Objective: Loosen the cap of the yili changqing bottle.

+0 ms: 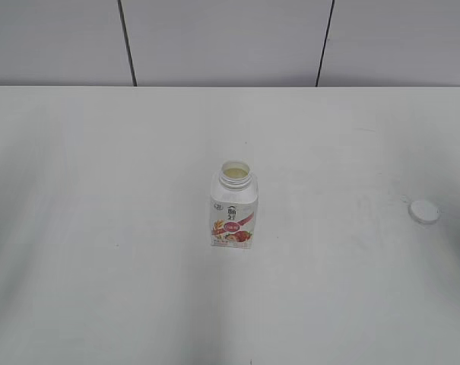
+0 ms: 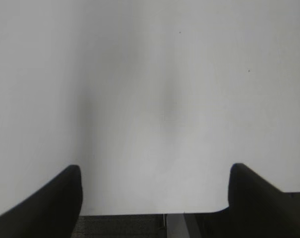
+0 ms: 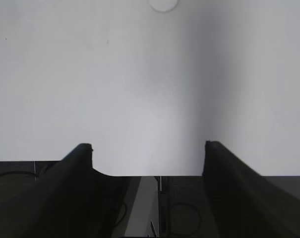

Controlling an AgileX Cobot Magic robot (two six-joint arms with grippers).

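The yili changqing bottle (image 1: 233, 211) stands upright near the middle of the white table (image 1: 100, 228), its red-pink label facing me. Its neck is open, with no cap on it. The white cap (image 1: 424, 211) lies flat on the table far to the bottle's right; it also shows at the top edge of the right wrist view (image 3: 163, 4). My left gripper (image 2: 154, 171) is open and empty over the table's near edge. My right gripper (image 3: 148, 147) is open and empty, also at the near edge. Neither gripper shows in the exterior view.
A grey panelled wall (image 1: 230, 42) stands behind the table. Below the table's near edge, dark floor and a metal leg show in the wrist views (image 3: 145, 208).
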